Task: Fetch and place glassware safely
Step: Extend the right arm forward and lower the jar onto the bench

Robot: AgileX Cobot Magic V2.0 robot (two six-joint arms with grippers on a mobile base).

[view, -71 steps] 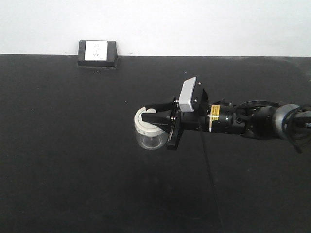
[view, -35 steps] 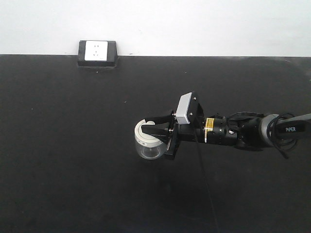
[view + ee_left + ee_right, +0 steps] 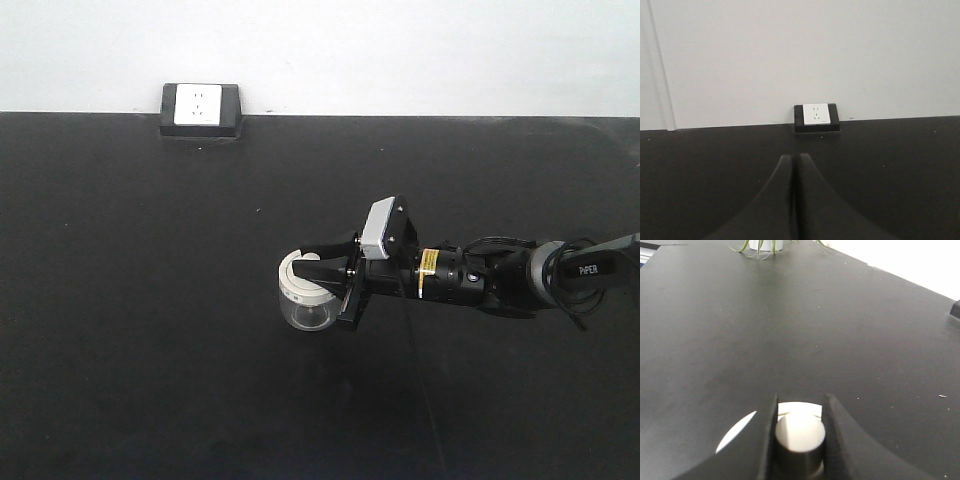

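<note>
the right gripper (image 3: 799, 440) is clamped on the knob of the glass jar (image 3: 306, 293), its fingers (image 3: 762, 440) hiding most of the cream lid in the right wrist view, while the front view shows the clear body resting on the black table (image 3: 150, 300). the left gripper (image 3: 793, 200), seen only by its own camera, has its jaws pressed together on nothing. a wall socket (image 3: 201, 108) sits at the far table edge, well apart from the jar; a plant (image 3: 765, 246) is cut off at the frame top.

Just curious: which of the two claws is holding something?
The right claw, gripping the glass jar by its lid; the left claw is shut, empty.
</note>
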